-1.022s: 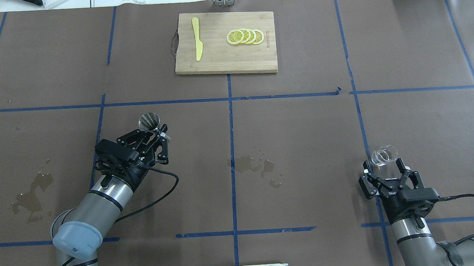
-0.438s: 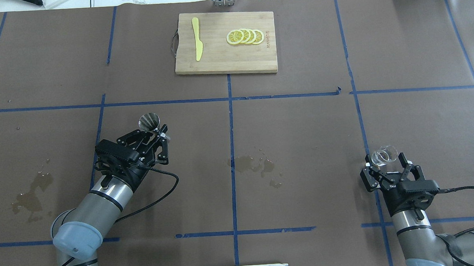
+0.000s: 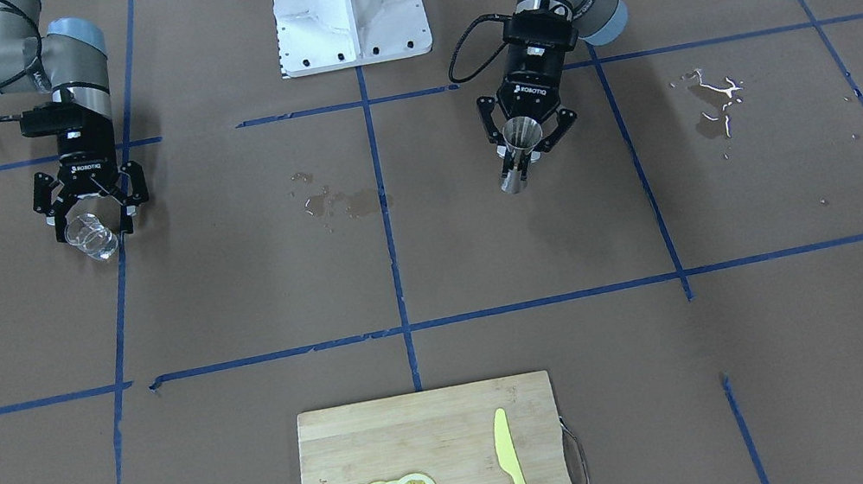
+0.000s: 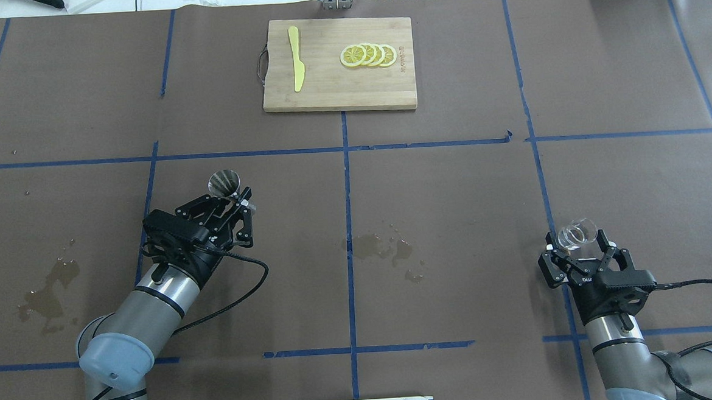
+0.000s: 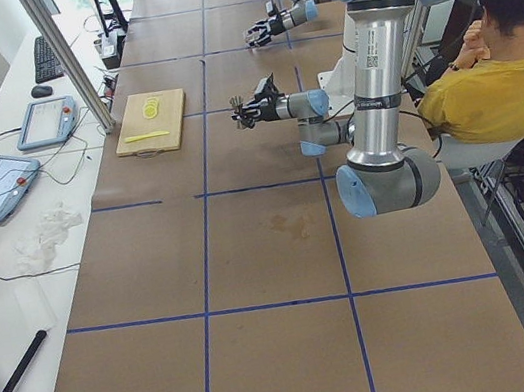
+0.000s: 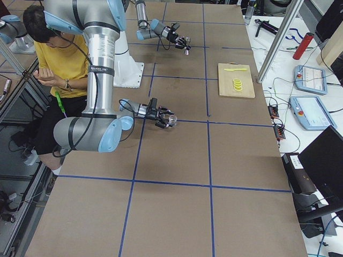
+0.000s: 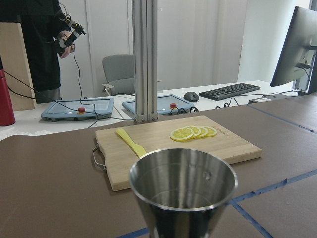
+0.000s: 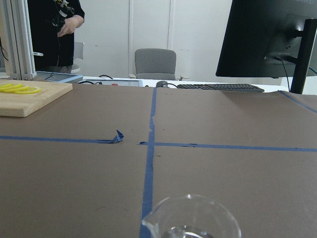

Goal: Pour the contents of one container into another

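Observation:
The steel jigger [image 4: 224, 182] stands upright at the left, its hourglass body [image 3: 517, 142] held at the waist by my left gripper [image 4: 232, 200], which is shut on it. In the left wrist view its open mouth [image 7: 183, 183] fills the lower middle. The clear glass cup [image 4: 577, 234] stands on the table at the right. My right gripper [image 4: 576, 246] is open, one finger on each side of the cup [image 3: 90, 235] and apart from it. Only the cup's rim [image 8: 190, 218] shows at the bottom of the right wrist view.
A wooden cutting board [image 4: 338, 94] at the far middle carries a yellow knife [image 4: 295, 60] and lemon slices [image 4: 368, 55]. Wet stains mark the paper at the centre [image 4: 383, 247] and the near left [image 4: 50, 295]. A seated person [image 5: 516, 80] is beside the robot's base.
My right gripper has moved forward, so its open fingers now flank the glass cup. The left gripper and the jigger have not moved.

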Robot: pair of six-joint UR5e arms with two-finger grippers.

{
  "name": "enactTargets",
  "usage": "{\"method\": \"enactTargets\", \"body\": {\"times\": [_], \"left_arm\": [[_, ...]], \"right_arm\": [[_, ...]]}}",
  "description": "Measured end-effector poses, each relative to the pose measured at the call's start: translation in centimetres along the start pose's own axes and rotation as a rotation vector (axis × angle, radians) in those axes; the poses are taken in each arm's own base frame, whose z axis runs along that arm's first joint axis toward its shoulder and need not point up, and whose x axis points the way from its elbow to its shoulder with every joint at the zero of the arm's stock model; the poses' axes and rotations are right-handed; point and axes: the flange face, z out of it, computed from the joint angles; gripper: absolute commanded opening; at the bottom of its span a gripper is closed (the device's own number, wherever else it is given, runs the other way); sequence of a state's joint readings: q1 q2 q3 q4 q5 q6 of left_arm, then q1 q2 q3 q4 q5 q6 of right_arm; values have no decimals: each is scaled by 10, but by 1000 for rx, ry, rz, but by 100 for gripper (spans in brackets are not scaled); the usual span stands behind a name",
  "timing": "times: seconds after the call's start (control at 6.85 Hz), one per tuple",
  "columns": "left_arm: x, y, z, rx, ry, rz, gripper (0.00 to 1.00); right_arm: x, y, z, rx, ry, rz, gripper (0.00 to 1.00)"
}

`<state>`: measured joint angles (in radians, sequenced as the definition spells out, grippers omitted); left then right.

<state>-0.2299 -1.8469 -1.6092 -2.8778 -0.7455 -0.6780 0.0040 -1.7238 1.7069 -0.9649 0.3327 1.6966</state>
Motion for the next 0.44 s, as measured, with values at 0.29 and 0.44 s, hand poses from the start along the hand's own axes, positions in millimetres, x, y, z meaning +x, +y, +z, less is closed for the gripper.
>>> {"method": "enactTargets", "body": {"times": [0.29,0.44], "left_arm": [[0,1,0,-1,-1,1,0],[0,1,0,-1,-1,2,0]], "right_arm": [[1,0,2,-8,6,-13,99],[1,-2,5,-13,11,-19,99]]}}
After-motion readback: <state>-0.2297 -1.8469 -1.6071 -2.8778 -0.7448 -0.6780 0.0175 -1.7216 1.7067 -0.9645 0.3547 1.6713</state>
